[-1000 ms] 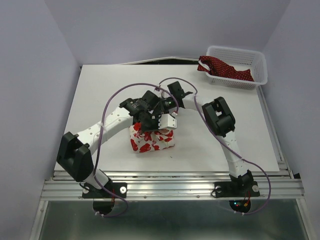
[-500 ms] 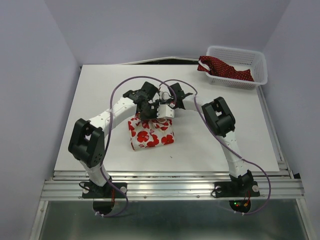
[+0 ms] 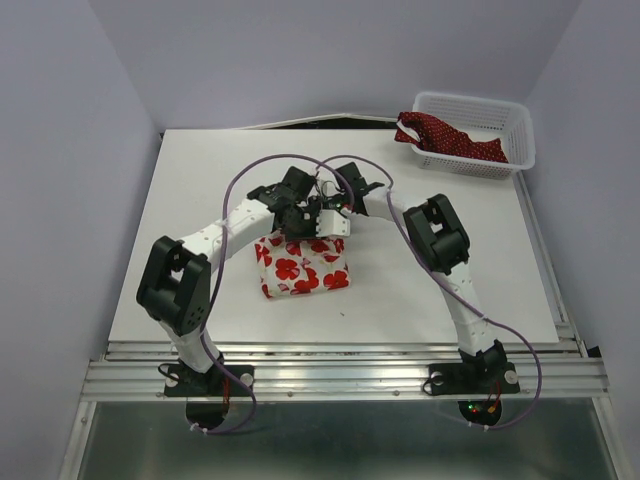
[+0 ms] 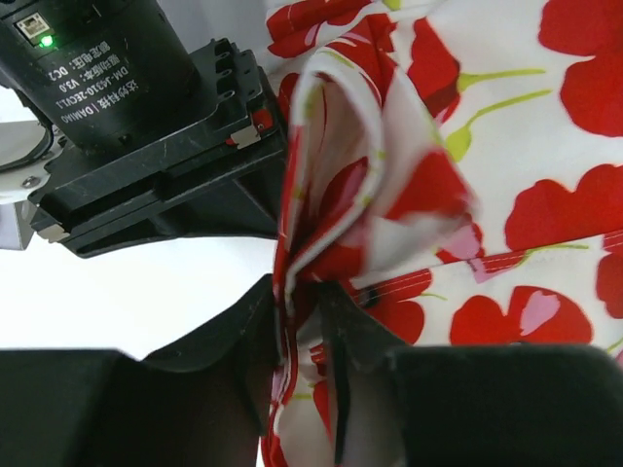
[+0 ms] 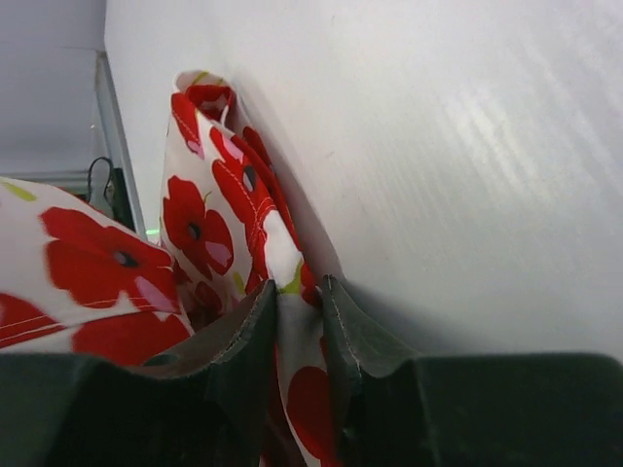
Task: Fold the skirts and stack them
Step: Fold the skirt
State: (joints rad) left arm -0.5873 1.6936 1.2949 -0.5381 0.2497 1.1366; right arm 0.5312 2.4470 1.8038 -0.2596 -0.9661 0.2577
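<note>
The white skirt with red poppies lies folded into a small block at the middle of the table. Both grippers meet at its far edge. My left gripper is opening around a bunched fold of the poppy skirt. My right gripper is shut on the same edge of the poppy skirt, its jaws pinching the cloth just above the table top. The dark red dotted skirt lies bunched in the white basket, one end hanging over its left rim.
The white lattice basket stands at the table's back right corner. The white table top is bare to the left and right of the arms. Purple cables loop over both arms above the folded skirt.
My left gripper has moved away from me, from over the skirt's middle to its far edge, holding the cloth. The block keeps about the same size and shape.
</note>
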